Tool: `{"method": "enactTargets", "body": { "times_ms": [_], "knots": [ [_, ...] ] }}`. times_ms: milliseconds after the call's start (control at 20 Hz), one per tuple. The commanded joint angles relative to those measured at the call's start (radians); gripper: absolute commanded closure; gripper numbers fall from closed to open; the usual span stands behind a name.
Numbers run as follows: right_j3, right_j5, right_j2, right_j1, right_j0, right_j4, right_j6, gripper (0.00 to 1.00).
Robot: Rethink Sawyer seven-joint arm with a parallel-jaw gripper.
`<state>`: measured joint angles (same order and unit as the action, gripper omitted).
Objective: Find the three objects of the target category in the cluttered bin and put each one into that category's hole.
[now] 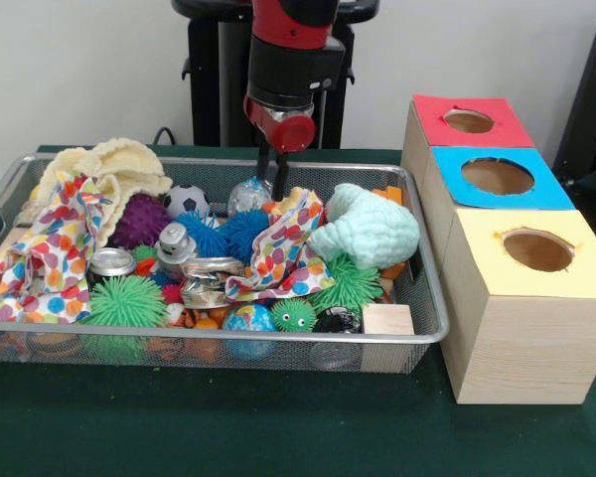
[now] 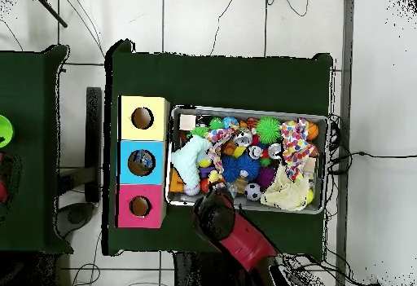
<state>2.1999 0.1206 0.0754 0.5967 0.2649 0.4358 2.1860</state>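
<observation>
Nearest the front rim of the wire bin point(image 1: 10, 184), a green spiky ball point(image 1: 127, 300), a small globe ball point(image 1: 248, 320) and a wooden block point(image 1: 387, 320) lie packed among other toys. Behind them sit a crushed can point(image 1: 211, 278), a dotted cloth point(image 1: 283, 253) and a pale blue knitted bundle point(image 1: 370, 227). At the far wall the gripper point(image 1: 274, 179) reaches down beside a shiny foil-wrapped thing point(image 1: 248, 196), with a little football point(image 1: 186, 201) just left of it; its fingers are apart, though they are dark and partly hidden by clutter. To the right stands the wooden box with a yellow hole point(image 1: 537, 248), a blue hole point(image 1: 497, 176) and a red hole point(image 1: 468, 120). Which category is wanted is not shown. My worry is that a pick here could snag the dotted cloth's edge and drag neighbours out, or that the slick foil slips free over the table.
</observation>
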Motion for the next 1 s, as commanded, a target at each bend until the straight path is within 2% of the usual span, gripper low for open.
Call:
{"method": "enactTargets", "body": {
  "times_ms": [50, 500, 1000],
  "knots": [
    [-0.117, -0.037, -0.071, -0.042, 0.034, 0.027, 0.16, 0.0],
    [-0.079, 0.006, -0.064, -0.057, 0.042, -0.008, 0.162, 0.0],
    [-0.044, -0.038, -0.029, -0.039, 0.025, -0.005, 0.145, 0.0]
  ]
}}
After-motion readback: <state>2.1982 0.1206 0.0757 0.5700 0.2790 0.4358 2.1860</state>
